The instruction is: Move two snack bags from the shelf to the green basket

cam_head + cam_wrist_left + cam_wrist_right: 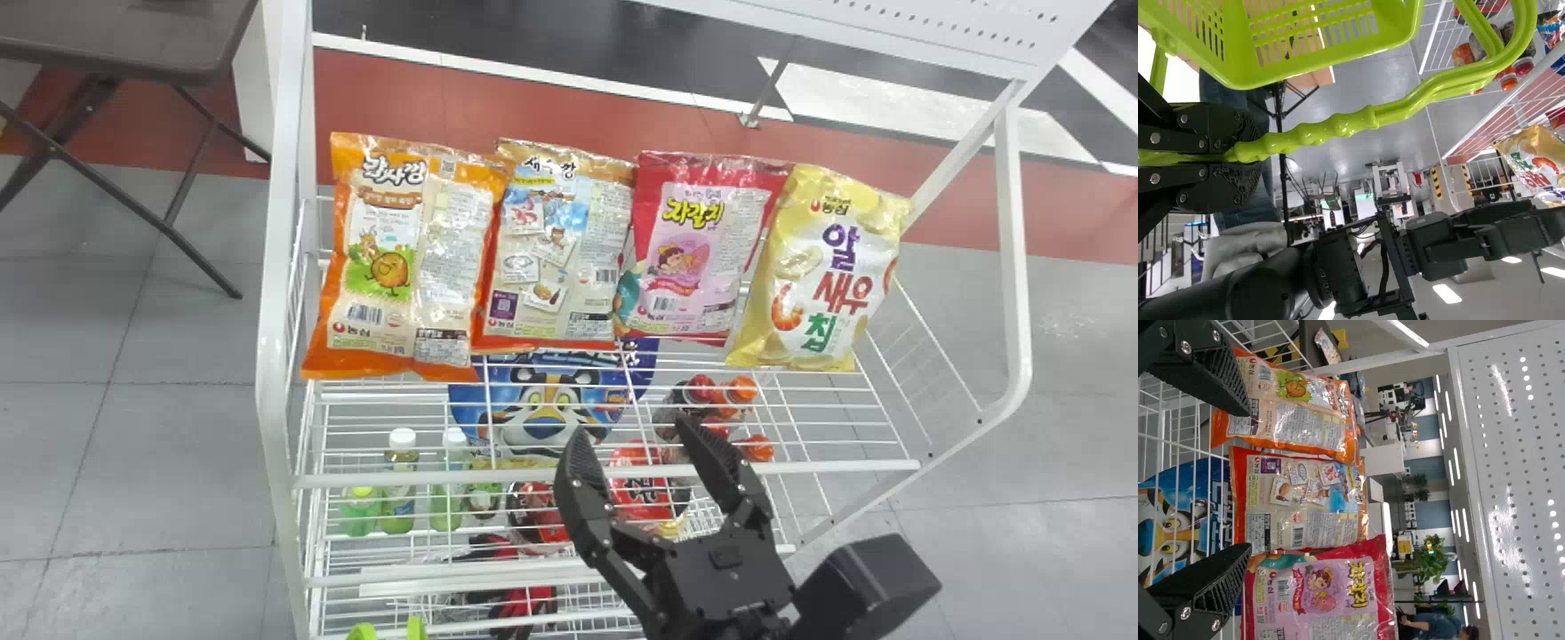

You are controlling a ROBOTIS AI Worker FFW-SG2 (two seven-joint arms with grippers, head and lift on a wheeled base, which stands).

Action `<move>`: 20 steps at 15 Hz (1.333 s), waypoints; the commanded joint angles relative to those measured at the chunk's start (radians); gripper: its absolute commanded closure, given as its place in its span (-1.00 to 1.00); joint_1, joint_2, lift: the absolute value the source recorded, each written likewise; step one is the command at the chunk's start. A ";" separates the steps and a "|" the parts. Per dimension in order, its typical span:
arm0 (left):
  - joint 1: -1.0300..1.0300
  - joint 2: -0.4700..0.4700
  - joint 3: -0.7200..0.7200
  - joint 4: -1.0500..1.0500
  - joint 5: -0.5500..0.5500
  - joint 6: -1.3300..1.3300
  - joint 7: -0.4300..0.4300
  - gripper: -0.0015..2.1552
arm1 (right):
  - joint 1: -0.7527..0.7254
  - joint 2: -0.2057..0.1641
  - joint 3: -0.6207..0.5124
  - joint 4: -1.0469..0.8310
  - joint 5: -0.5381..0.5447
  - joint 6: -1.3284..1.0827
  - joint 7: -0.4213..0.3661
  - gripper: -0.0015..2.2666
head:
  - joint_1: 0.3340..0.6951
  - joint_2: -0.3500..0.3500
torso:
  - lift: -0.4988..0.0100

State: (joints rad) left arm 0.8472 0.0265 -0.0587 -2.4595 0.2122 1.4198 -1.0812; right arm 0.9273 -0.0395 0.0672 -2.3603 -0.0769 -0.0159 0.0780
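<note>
Snack bags (pixel 409 258): four; green basket (pixel 1251 73): one.
We see glossy, creased packs along the far side of the shelf (pixel 498 481), left to right: orange, orange-beige, red-pink, yellow. Our left gripper (pixel 1238 152) clamps the basket's handle (pixel 1338 127), near; our right gripper (pixel 633 431) stands apart-fingered at the shelf's near side.

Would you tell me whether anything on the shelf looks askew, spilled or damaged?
Slightly: the yellow snack bag tilts more than its neighbours and shows its large-lettered face, while the other three bags show small-print, barcoded sides. I see no spill or tear.
</note>
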 commanded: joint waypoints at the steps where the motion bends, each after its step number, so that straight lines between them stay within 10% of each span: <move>1: 0.003 0.004 -0.032 0.005 -0.027 0.000 0.000 0.91 | -0.067 -0.011 0.065 0.009 0.035 0.070 -0.029 -0.90 | 1.00 -1.00 | 0.90; 12: -0.022 0.021 -0.056 -0.004 -0.056 0.061 -0.003 0.91 | -0.496 -0.007 0.160 0.274 0.069 0.209 -0.075 -0.90 | 1.00 -1.00 | 0.90; 20: -0.031 0.021 -0.029 0.008 -0.051 0.074 -0.005 0.91 | -0.717 0.035 0.235 0.463 0.069 0.301 -0.075 -0.89 | 1.00 -0.53 | 0.90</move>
State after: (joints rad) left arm 0.8182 0.0475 -0.0902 -2.4558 0.1595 1.4934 -1.0850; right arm 0.2453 -0.0147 0.2839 -1.9300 -0.0166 0.2680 0.0035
